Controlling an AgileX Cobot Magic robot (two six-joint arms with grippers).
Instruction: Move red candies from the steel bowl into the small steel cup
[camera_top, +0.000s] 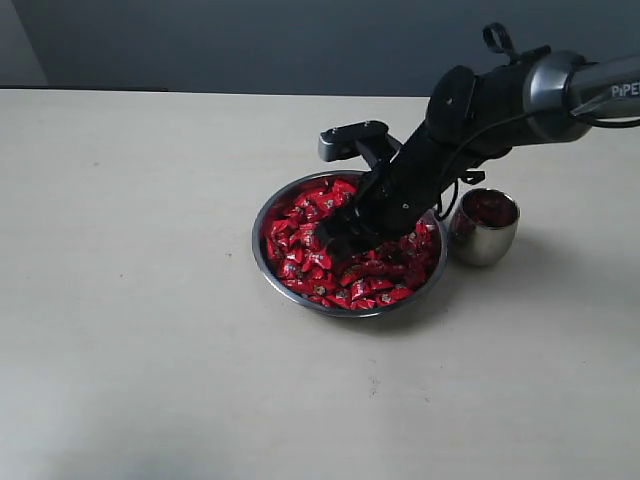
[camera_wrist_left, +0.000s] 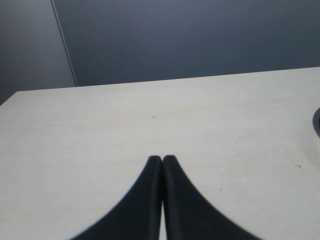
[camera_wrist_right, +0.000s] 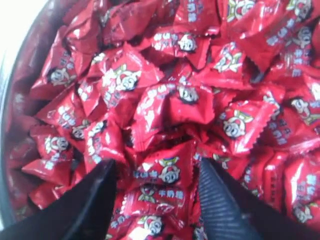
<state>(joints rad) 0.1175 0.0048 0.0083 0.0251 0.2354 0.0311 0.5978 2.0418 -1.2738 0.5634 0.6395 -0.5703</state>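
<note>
The steel bowl (camera_top: 268, 268) sits mid-table, heaped with red candies (camera_top: 300, 262). My right gripper (camera_top: 336, 240) is lowered into the heap near the bowl's centre. In the right wrist view it (camera_wrist_right: 156, 172) is open, its two fingers pushed in on either side of a red candy (camera_wrist_right: 162, 170), with more candies (camera_wrist_right: 175, 95) and the bowl's wall (camera_wrist_right: 15, 125) beyond. The small steel cup (camera_top: 484, 240) stands just right of the bowl, with red candies (camera_top: 490, 208) inside it. My left gripper (camera_wrist_left: 162, 159) is shut on nothing above bare table; it does not show in the exterior view.
The pale table (camera_top: 140, 300) stretches wide to the left and front of the bowl. The right arm (camera_top: 520, 95) reaches in from the upper right, passing above the cup. A dark wall (camera_top: 250, 40) runs behind the table's far edge.
</note>
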